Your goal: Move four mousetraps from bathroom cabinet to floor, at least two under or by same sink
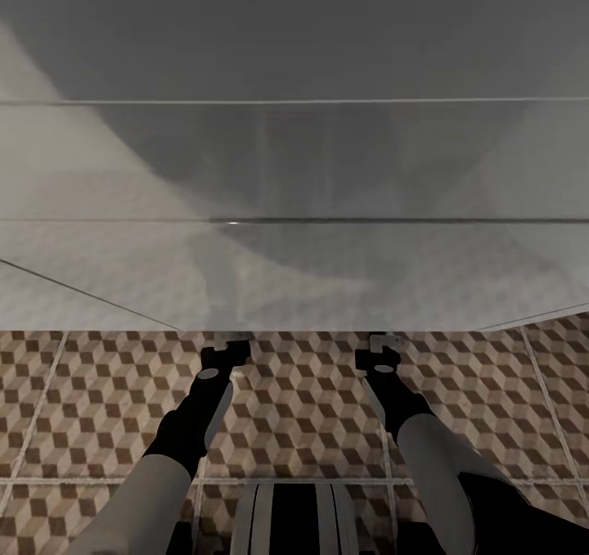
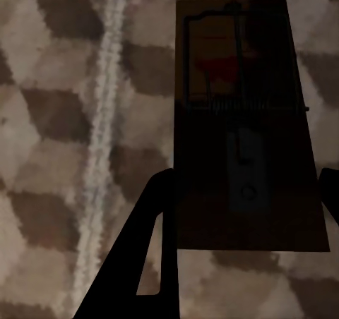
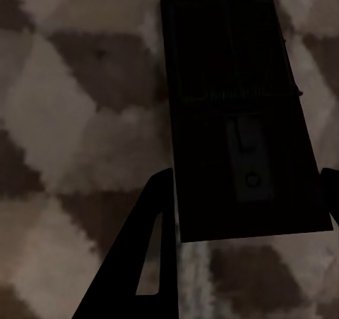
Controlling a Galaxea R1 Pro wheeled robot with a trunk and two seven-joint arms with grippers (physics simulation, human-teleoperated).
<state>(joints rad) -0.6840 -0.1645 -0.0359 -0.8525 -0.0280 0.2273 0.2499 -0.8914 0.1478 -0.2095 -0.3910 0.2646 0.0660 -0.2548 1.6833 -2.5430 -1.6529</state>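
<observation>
Your left end effector [image 2: 244, 213] clamped on a mousetrap [image 2: 244, 121], right end effector [image 3: 244, 206] gripping another mousetrap [image 3: 236, 114] (both shadowed), cube-patterned bathroom floor [image 1: 303, 408] below, lower frame.

No text, label, brand, number or sign can be read anywhere.

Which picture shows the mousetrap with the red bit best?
The left wrist view: that mousetrap sits between the left gripper's fingers over the floor, its spring, wire and red mark clear. The right wrist view shows a different, darker trap. In the head view the left gripper reaches under a pale unit, which hides the trap.
</observation>
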